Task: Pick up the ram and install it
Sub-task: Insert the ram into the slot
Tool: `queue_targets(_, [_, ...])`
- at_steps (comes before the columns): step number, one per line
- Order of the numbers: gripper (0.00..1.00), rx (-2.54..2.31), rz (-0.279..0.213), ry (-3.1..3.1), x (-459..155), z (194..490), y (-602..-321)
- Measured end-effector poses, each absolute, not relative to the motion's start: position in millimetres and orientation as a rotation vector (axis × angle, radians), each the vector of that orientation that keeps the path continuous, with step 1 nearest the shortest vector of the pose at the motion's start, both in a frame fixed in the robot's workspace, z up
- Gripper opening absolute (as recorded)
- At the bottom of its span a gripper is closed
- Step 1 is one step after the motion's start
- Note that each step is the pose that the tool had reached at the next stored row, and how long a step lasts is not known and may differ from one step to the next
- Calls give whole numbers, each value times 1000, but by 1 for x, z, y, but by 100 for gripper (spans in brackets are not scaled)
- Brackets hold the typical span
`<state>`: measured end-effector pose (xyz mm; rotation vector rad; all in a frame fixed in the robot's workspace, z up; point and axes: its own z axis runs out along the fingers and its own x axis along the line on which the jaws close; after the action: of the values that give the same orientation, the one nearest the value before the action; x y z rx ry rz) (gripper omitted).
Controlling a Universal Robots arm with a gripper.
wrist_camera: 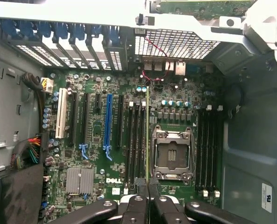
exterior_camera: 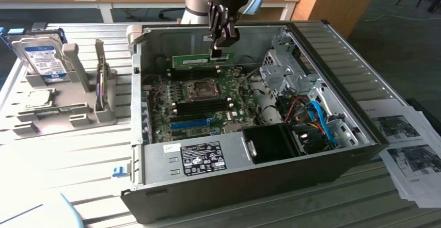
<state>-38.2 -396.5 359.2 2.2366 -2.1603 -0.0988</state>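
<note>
The ram point(exterior_camera: 201, 60) point(wrist_camera: 147, 135), a thin green stick, is pinched at its upper edge by the gripper point(exterior_camera: 221, 46) point(wrist_camera: 147, 189), whose fingers are closed tight on it. It hangs inside the open computer case point(exterior_camera: 358, 83), toward the end of the case away from the power supply point(exterior_camera: 196, 156). In the wrist view it shows edge-on over the bank of dark memory slots point(wrist_camera: 136, 140), between the CPU socket point(exterior_camera: 203, 87) point(wrist_camera: 172, 156) and the long blue slot point(wrist_camera: 108, 121) on the motherboard point(exterior_camera: 227, 115) point(wrist_camera: 94, 79). Whether it touches a slot, I cannot tell. Outside the case, a hard drive point(exterior_camera: 43, 58) stands in a grey holder point(exterior_camera: 69, 117) on the table point(exterior_camera: 76, 156), and printed sheets point(exterior_camera: 408, 153) lie on the case's other side.
</note>
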Motion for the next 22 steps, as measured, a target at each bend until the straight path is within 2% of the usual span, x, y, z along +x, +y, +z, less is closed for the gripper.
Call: queue_targets(22, [11, 2236, -99, -2161, -38, 357, -407])
